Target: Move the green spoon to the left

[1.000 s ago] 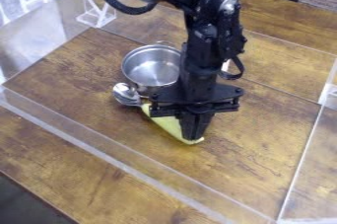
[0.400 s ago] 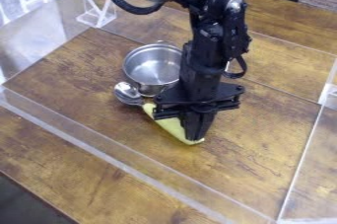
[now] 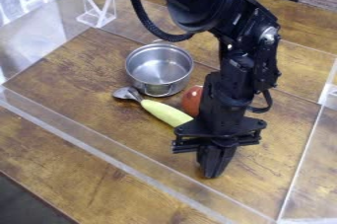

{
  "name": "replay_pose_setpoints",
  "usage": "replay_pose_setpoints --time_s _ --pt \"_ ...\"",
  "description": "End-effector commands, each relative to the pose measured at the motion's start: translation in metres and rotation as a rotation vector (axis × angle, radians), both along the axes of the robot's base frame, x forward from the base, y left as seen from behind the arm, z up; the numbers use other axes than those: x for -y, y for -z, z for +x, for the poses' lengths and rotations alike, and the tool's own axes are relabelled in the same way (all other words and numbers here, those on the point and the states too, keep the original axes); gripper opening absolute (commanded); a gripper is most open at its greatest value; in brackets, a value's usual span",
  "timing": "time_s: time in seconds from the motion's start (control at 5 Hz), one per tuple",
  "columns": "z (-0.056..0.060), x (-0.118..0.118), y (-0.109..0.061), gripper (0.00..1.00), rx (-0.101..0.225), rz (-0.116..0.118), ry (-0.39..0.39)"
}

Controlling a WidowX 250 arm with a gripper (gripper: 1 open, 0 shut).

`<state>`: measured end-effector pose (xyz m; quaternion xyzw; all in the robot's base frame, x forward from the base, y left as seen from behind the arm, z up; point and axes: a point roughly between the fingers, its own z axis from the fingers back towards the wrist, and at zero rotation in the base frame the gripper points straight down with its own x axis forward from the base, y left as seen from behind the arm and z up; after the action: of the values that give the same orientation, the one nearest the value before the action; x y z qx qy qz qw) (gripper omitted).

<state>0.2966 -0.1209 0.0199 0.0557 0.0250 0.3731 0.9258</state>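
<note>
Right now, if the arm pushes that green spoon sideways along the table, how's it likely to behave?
The green spoon looks rigid, so it probably slides as one piece. Its thick rounded handle may roll or swivel instead of travelling straight. The shiny metal bowl lies close to the pot, so a push near that end could knock it against the pot.

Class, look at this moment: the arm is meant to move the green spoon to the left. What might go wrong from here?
1. The tool is shut and empty, off to the right of the spoon; it may have let go early.
2. The pot and the mushroom toy sit close beside the spoon, so a new grab might knock them.
</note>
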Motion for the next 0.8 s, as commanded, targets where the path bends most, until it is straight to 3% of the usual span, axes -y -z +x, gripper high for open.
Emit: replay_pose_setpoints --time_s 0.0,0.2,0.4,0.6 --pt "-0.006 -0.009 -0.014 0.00 0.009 -0.017 0.006" --pt "-0.008 -0.024 -0.033 0.00 0.033 -0.047 0.006" --pt "-0.007 -0.048 -0.050 0.00 0.062 -0.091 0.059" --pt "-0.002 -0.068 -0.071 0.00 0.102 -0.118 0.141"
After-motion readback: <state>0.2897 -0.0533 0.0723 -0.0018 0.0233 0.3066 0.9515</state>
